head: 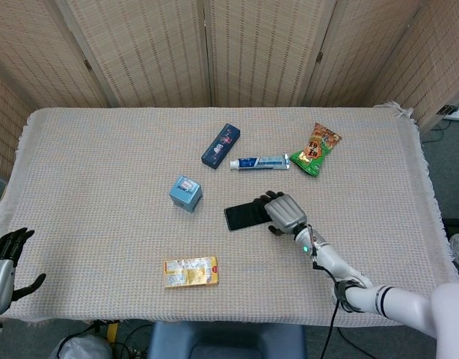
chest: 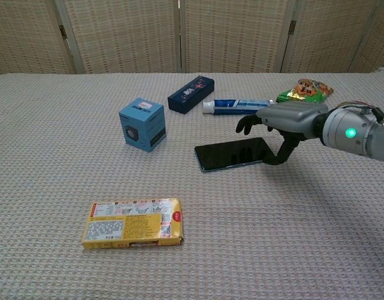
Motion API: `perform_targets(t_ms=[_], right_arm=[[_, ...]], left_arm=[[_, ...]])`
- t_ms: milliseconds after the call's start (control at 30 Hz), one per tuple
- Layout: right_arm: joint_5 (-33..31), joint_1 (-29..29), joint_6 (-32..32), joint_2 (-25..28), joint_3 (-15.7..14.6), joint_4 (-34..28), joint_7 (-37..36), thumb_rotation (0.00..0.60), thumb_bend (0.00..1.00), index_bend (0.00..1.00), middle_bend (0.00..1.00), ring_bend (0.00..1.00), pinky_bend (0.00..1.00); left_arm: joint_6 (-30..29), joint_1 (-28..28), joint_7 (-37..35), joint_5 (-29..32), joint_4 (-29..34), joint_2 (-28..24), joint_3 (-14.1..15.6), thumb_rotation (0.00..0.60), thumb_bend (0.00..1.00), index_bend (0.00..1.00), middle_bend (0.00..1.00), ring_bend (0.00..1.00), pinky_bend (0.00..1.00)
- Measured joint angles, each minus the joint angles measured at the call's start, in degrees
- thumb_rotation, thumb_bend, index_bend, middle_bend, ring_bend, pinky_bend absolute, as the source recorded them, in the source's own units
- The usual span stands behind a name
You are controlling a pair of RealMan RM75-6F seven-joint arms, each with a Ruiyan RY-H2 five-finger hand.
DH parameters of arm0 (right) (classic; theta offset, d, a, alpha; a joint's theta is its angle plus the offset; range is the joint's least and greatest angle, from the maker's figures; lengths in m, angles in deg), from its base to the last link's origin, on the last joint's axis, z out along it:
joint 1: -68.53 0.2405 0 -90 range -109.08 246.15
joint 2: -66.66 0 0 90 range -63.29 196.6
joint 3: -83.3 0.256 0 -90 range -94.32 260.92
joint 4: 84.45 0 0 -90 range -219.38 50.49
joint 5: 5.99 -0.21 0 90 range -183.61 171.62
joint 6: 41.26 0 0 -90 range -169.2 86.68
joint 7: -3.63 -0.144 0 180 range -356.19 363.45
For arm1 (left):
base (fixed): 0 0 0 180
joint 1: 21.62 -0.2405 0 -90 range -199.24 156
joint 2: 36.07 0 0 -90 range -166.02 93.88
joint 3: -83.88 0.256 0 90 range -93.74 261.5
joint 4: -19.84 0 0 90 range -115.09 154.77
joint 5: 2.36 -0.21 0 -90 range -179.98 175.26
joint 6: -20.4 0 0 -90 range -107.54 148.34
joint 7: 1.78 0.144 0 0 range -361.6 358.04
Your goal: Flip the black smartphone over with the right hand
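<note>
The black smartphone (head: 246, 215) (chest: 228, 154) lies flat on the woven cloth near the table's middle, screen side dark and glossy. My right hand (head: 281, 212) (chest: 281, 122) hovers over the phone's right end, fingers spread above it and the thumb down beside its right edge. It holds nothing. Whether the thumb touches the phone I cannot tell. My left hand (head: 4, 265) rests open off the table's front left corner, seen only in the head view.
A blue cube box (head: 185, 193) (chest: 142, 124) stands left of the phone. A dark blue box (head: 220, 145), a toothpaste tube (head: 260, 162) and a green snack bag (head: 316, 149) lie behind it. A yellow carton (head: 190, 272) (chest: 132, 222) lies near the front edge.
</note>
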Motion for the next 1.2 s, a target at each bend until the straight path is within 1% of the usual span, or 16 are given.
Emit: perform_targets(t_ms=[200, 400, 867, 1200], right_arm=[[-0.7, 1.51, 0.02, -2.53, -1.14, 3.19, 1.46, 0.6, 0.25, 0.21, 0.21, 0.12, 0.25], [-1.69, 2.57, 0.1, -3.94, -1.77, 4.86, 2.82, 0.6, 0.25, 0.23, 0.22, 0.12, 0.25], [-3.44, 3.78, 0.55, -5.67, -2.69, 6.34, 3.98, 0.6, 0.26, 0.27, 0.24, 0.12, 0.25], [-3.52, 4.64, 0.69, -7.93, -2.95, 9.57, 3.79, 0.6, 0.28, 0.32, 0.28, 0.13, 0.25]], left_arm=[[-0.05, -0.08, -0.42, 0.19, -0.46, 0.07, -0.2, 0.6, 0.21, 0.16, 0.15, 0.14, 0.19], [0.05, -0.16, -0.83, 0.28, -0.94, 0.22, -0.22, 0.6, 0.21, 0.16, 0.15, 0.14, 0.19], [-0.36, -0.66, -1.91, 0.36, -1.94, 0.25, -0.3, 0.6, 0.21, 0.16, 0.15, 0.14, 0.19], [-0.58, -0.99, -2.48, 0.69, -2.23, 0.23, -0.48, 0.6, 0.21, 0.16, 0.15, 0.14, 0.19]])
